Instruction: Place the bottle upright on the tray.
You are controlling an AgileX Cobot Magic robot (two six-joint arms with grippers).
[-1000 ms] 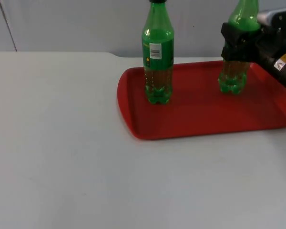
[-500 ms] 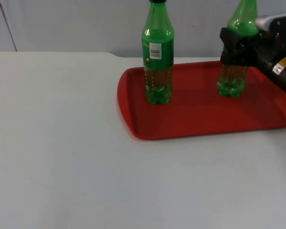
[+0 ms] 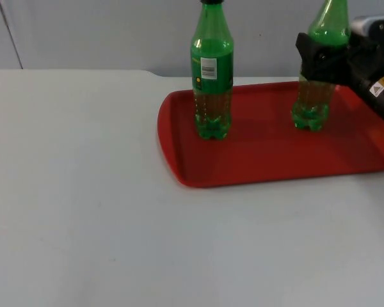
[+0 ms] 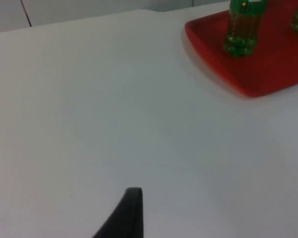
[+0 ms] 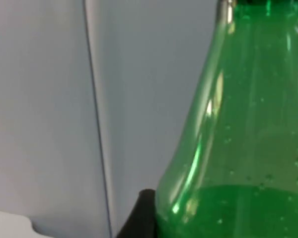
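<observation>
The right gripper (image 3: pixel 323 61) is opening around a bottle (image 3: pixel 315 89), upright on the tray (image 3: pixel 269 160) at three o'clock. A second bottle (image 3: pixel 212 77) stands at nine. A sideways tug on release could topple it. The left gripper waits, open.

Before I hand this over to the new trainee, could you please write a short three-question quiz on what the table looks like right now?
1. True or false: the labelled bottle lies on its side on the red tray.
2. What is the right gripper letting go of? A) the tray's rim B) the second bottle C) nothing
3. Fill in: the left gripper hangs over the bare white ____, away from the tray.

Key
1. False: it stands upright near the tray's left end.
2. B: the gripper is opening around the bottle's upper part, and the bottle's base is at the tray's floor.
3. Table.
</observation>
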